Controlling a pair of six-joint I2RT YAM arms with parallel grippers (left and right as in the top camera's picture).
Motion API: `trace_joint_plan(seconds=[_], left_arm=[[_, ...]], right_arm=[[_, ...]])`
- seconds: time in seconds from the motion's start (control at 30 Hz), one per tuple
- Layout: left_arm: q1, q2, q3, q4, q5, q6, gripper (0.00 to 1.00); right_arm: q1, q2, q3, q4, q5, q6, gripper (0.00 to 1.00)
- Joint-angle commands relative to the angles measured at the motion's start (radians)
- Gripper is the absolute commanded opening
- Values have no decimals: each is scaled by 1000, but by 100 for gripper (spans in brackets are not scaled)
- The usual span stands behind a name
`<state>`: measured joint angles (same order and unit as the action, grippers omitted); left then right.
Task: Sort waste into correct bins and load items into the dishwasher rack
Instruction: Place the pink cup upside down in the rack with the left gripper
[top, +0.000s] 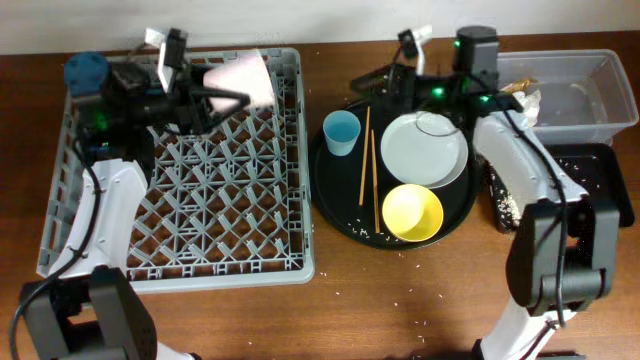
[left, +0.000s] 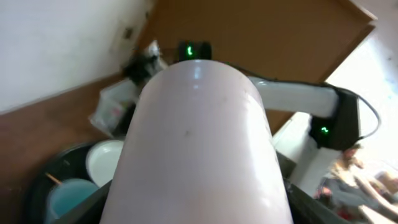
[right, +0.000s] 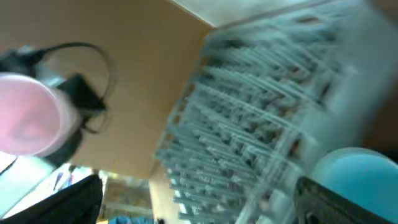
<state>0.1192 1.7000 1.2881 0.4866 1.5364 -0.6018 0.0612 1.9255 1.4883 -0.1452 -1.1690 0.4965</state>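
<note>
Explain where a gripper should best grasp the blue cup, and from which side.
Pinch the rim from above, one finger inside: the blue cup stands upright with its mouth open. Take the left wall, away from the chopsticks.

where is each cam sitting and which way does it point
Overhead: above the table, looking straight down on the rack and the round tray; the left arm and right arm show.
Left wrist: on the left arm, looking along the held pink cup towards the right arm; its jaws edge the bottom corners.
Right wrist: on the right arm, looking across at the rack; its jaws show in the bottom corners.
Shared: both wrist views show the pink cup and the blue cup.
</note>
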Motion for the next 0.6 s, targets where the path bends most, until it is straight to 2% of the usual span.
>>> trace_joint_plan(seconds=[0.0,0.07,0.13,0.23,0.27,0.4,0.5,0.57], left_arm=[[10,0,11,-44,-265,-149,35],[10,0,11,-146,-430,-154,35],[10,0,14,-210,-502,-153,35],[9,0,83,-499,-634,-24,34],[1,0,172,-732,-753,101,34],[-91,0,430,-1262,-1057,341,34],[-217,2,453,-1537,-1190,373,34],[-323,2,453,-1724,-1228,417,34]], right_arm=[[-23,-24,3,-192,256,-193,98],[-23,-74,3,-312,422,-253,99],[-23,-164,43,-453,635,-288,98],[-23,-258,108,-649,913,-310,98],[-23,-282,109,-685,954,-317,98],[-23,-290,109,-708,968,-317,99],[-23,-290,109,-709,968,-317,99],[-23,-290,109,-712,968,-317,99]])
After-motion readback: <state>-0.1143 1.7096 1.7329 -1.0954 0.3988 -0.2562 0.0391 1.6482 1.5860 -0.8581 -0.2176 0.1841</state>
